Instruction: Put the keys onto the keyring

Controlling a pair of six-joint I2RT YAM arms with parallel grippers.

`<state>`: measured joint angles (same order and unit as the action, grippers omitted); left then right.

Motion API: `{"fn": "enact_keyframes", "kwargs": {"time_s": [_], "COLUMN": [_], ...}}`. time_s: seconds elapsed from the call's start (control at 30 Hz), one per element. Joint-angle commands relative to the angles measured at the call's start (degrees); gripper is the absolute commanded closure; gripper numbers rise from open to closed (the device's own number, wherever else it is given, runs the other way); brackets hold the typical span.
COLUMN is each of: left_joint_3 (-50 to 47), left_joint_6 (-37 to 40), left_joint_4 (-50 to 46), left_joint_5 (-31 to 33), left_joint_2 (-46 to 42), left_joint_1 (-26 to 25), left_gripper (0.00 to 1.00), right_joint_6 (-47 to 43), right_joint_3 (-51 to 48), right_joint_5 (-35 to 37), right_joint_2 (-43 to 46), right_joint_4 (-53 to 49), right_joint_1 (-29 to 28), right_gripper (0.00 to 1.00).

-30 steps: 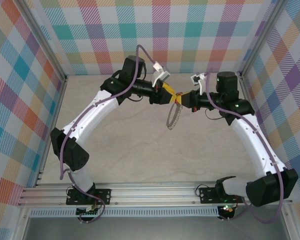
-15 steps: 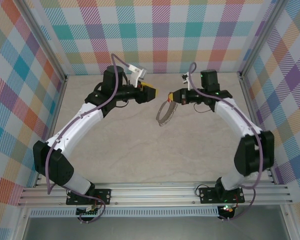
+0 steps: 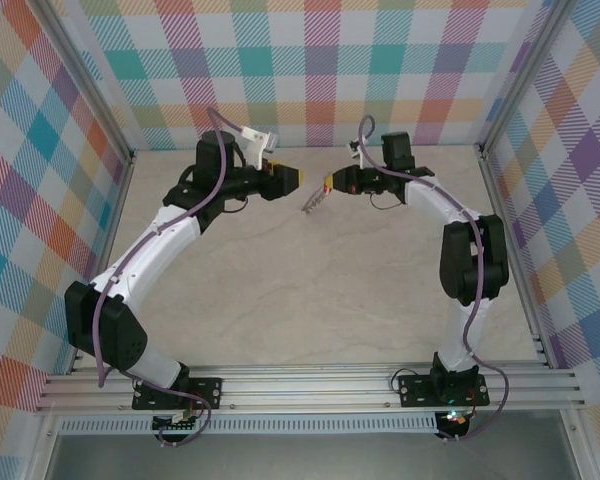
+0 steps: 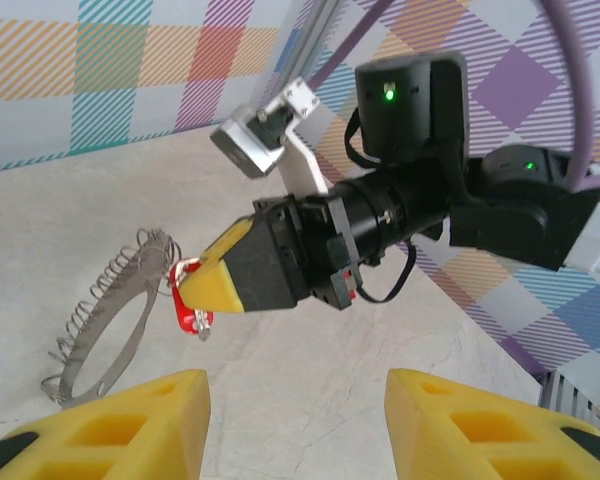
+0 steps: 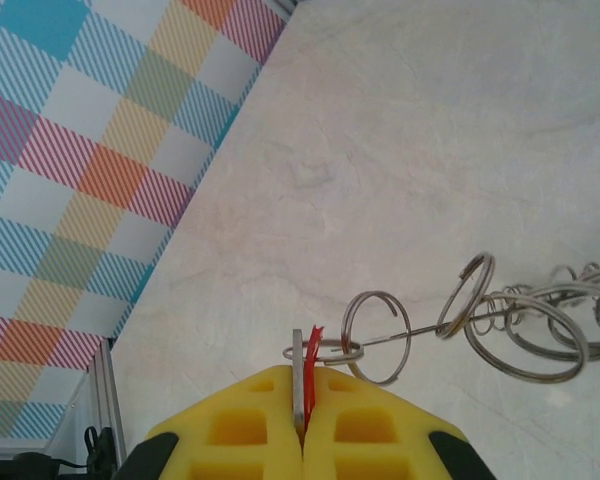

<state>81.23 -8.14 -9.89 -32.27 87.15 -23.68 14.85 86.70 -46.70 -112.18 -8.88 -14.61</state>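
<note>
Status of my right claw [image 3: 326, 183]: clenched on the red-headed key [image 5: 313, 345], its blade pinched between my yellow fingertips. The keyring [image 4: 82, 308] hangs from that grip, its wire loops trailing toward the table [image 3: 280, 280]. My left claw [image 4: 295, 392] faces it nearby, jaws apart, holding nothing.
</note>
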Motion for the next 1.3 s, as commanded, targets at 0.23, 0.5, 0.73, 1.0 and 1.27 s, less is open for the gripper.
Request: {"fn": "enact_keyframes", "kwargs": {"time_s": [0.23, 0.5, 0.73, 1.0, 1.27], "left_joint_3": [-5.13, -5.22, -6.10, -6.91, -12.24], "left_joint_6": [-6.48, -7.34, -8.07, -8.53, -10.12], "left_joint_4": [7.21, 6.46, 6.94, 6.98, 8.47], "left_joint_5": [-1.17, -1.39, -1.04, -1.92, 0.78], "left_joint_2": [0.55, 0.74, 0.90, 0.83, -4.74], "left_joint_1": [0.65, 0.66, 0.68, 0.65, 0.65], "left_gripper": [0.50, 0.49, 0.49, 0.45, 0.09], "right_joint_6": [5.05, 6.49, 7.20, 8.11, 9.76], "right_joint_3": [-24.40, -32.50, -35.40, -42.06, -44.25], "right_joint_5": [-0.69, 0.98, 1.23, 2.15, 10.41], "right_joint_2": [1.95, 2.01, 2.42, 13.11, 35.78], "right_joint_4": [11.01, 13.18, 14.06, 11.08, -1.18], "right_joint_1": [-1.51, -3.66, -3.92, -4.37, -3.29], "right_gripper": [1.00, 1.00, 1.00, 0.37, 0.00]}}
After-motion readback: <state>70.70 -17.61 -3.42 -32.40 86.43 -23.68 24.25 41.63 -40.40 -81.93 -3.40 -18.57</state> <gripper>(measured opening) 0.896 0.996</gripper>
